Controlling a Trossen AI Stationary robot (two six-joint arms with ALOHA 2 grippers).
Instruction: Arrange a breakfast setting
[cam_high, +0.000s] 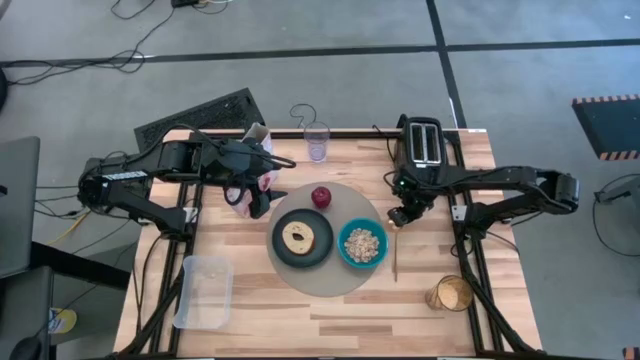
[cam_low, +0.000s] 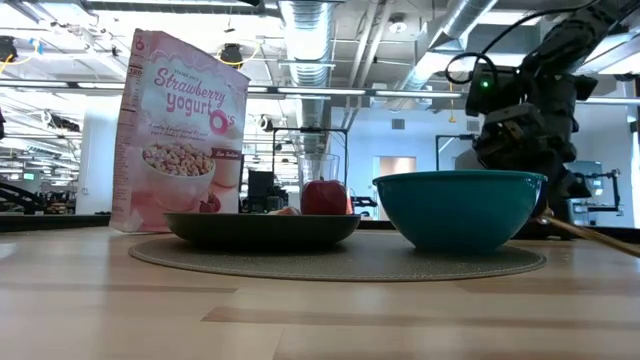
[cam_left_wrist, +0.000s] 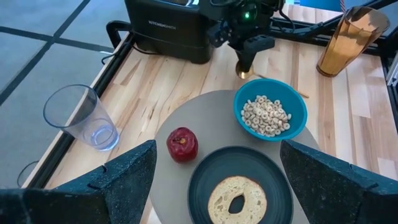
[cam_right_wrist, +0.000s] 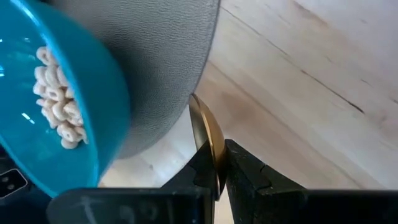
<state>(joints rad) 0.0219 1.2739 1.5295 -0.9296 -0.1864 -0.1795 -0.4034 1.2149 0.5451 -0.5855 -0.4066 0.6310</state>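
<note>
The spoon (cam_right_wrist: 207, 134) is pinched on edge by its bowl end in the right tool (cam_high: 400, 214), with its handle running down the surface (cam_high: 420, 310) just beside the right rim of the mat (cam_high: 330, 280). The right arm reaches in from the right edge, bent at the elbow, its wrist low in front of the toaster (cam_high: 421, 141); in the right wrist view the two dark fingers (cam_right_wrist: 245, 171) are closed tight on the gold metal, close to the teal bowl (cam_high: 362, 243) of cereal (cam_high: 363, 244).

The left arm stretches in from the left, its tool (cam_high: 258, 203) hanging above the surface near the mat's upper left edge, fingers (cam_left_wrist: 127, 177) spread wide and holding nothing. A cereal box (cam_high: 255, 165) stands under that arm.

On the mat, the dark plate (cam_high: 302, 239) carries a round of toasted bread (cam_high: 297, 237) with a hole in it; the bowl sits just right of the plate, and the apple (cam_high: 321, 196) rests behind them, near the mat's far rim. A clear cup (cam_high: 317, 142) stands at the far edge, an amber glass (cam_high: 449, 294) at the near right, and a plastic tub (cam_high: 203, 291) at the near left.
</note>
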